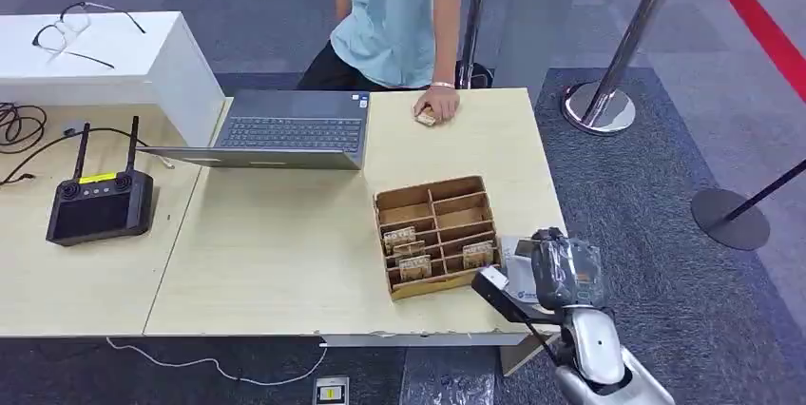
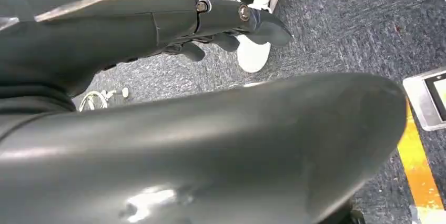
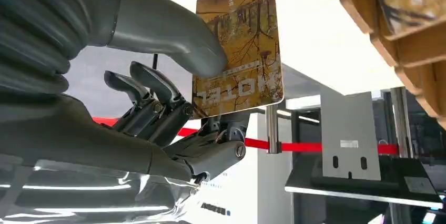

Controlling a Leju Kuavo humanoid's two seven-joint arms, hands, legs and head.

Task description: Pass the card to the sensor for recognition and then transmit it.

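one high view, two close wrist views
head view looks down over the table; right wrist view sits close behind the right hand at the table's right edge; left wrist view faces the floor.

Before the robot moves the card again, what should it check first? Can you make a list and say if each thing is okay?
1. Card held firmly: ok. The right robot hand pinches the card between thumb and fingers.
2. Card free of the wooden box: ok, it is held beside the box, off the table edge.
3. Sensor position: ok. The sensor stand sits close by the card.
4. Card face toward the sensor: cannot tell.
5. Person's hand out of the way: ok, it rests at the table's far edge.
6. Left robot hand clear: ok, hanging over the floor.
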